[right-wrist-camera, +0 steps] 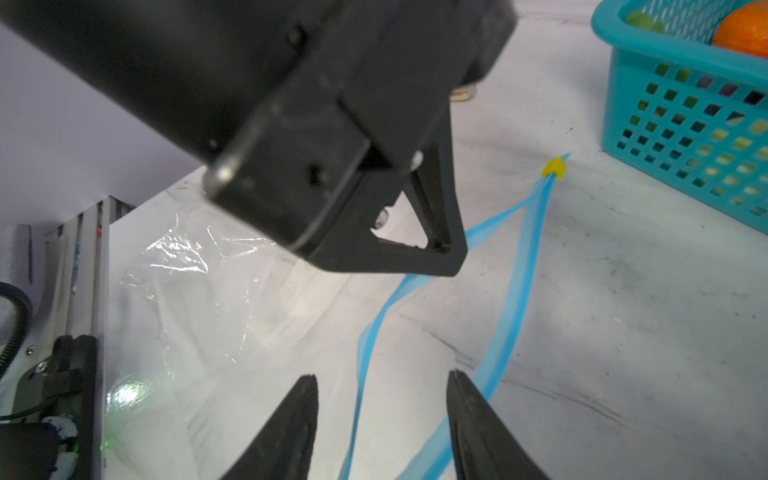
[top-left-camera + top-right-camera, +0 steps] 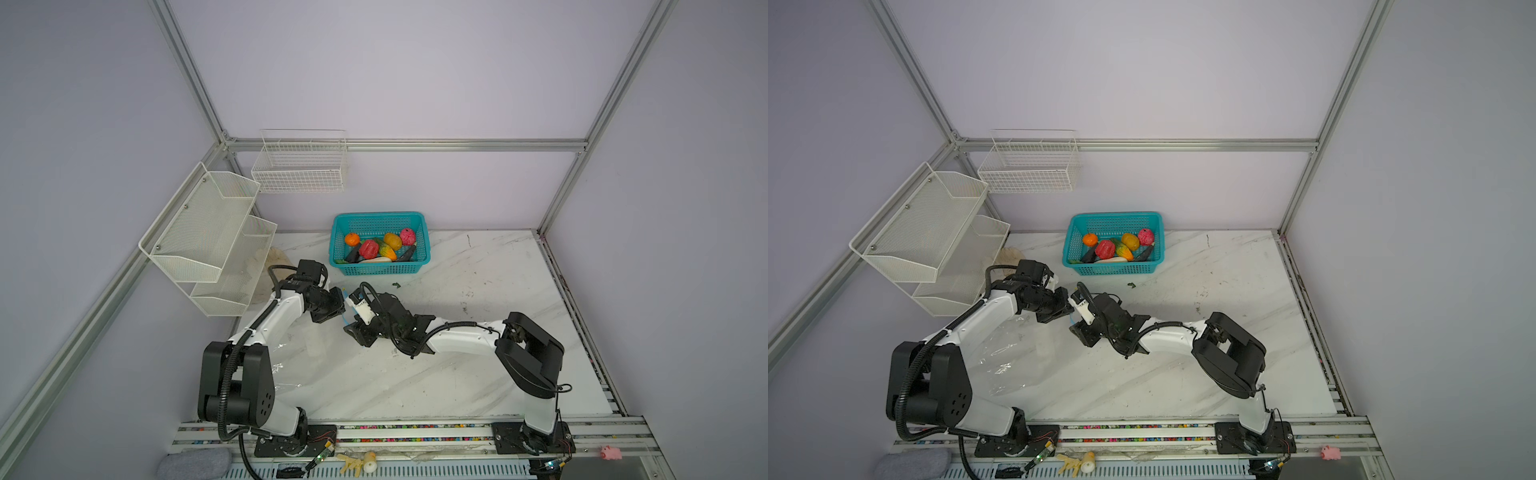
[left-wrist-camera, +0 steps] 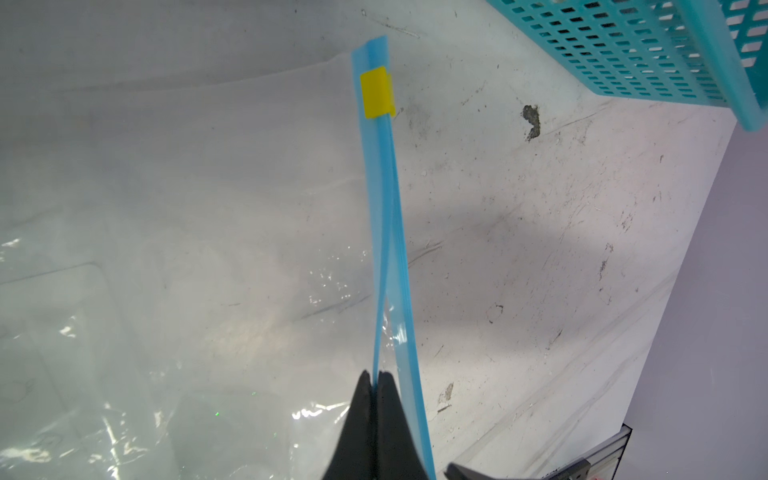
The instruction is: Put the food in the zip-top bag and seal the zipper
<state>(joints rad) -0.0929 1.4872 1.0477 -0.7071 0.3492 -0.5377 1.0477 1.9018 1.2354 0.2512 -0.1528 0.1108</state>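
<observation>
- The left gripper (image 3: pixel 376 376) is clamping its jaws fully together, pinching one layer of the zipper (image 3: pixel 384 216) between its fingertips.
- The zipper's second light-blue layer is running free just beside those tips. The two layers are joining again farther out ahead of this claw.
- The yellow slider (image 3: pixel 377 93) is sitting on the zipper near its far end, well ahead of the left gripper.
- The right gripper (image 1: pixel 382 378) is standing partly open and gripping nothing. One zipper layer is passing through the gap between its fingers (image 1: pixel 299 415), and the other is running close behind one finger.
- In both top views the two claws are facing each other tip to tip, close together over the marble table (image 2: pixel 478 291).
- The zip-top bag (image 2: pixel 1005 361) is lying flat and crinkled on the table. It is spreading away behind the pinched strip on the left gripper's side, with its mouth edge lifted up to that claw.
- The food (image 2: pixel 380 248) is sitting in the teal basket (image 2: pixel 380 270), beyond both claws and apart from the bag.
- None of the pieces is touching either claw.
- The basket's near corner is showing just past the slider, ahead of the left gripper.
</observation>
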